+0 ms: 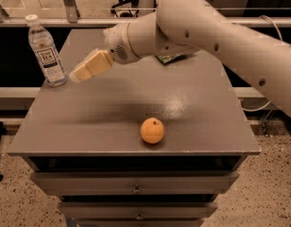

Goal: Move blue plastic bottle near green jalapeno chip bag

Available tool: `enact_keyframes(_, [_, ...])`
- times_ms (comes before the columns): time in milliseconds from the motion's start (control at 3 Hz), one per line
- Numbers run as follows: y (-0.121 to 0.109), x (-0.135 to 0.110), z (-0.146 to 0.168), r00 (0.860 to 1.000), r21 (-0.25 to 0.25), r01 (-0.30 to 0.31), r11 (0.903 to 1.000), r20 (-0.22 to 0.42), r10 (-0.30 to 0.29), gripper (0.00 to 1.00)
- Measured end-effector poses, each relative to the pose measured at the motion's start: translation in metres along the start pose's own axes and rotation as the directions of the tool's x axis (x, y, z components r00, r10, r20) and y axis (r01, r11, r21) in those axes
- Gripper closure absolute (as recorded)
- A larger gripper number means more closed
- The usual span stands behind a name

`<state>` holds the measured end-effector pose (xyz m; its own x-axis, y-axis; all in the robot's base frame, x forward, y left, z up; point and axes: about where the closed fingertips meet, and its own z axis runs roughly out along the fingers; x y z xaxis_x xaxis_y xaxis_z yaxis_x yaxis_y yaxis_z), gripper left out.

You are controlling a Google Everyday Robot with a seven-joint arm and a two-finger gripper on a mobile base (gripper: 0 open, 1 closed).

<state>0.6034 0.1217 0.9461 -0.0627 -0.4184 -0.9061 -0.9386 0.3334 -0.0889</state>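
Note:
The blue plastic bottle [45, 51] stands upright at the far left edge of the grey table [112, 112]; it is clear, with a white cap and a white label. My gripper [79, 73] hangs just right of the bottle's lower part, with cream fingers pointing left and down toward it, apart from it. The green jalapeno chip bag [170, 58] lies at the back of the table, mostly hidden behind my arm; only a small dark green edge shows.
An orange [152, 130] sits near the table's front edge, right of centre. The table tops a drawer cabinet [136, 189]. A rail and glass partition run behind the table. A cable hangs at the right.

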Motion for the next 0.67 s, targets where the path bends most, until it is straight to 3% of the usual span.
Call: enact_keyframes(667, [0.01, -0.014, 0.08, 0.993, -0.095, -0.007, 0.9955, 0.116, 0.018, 0.0])
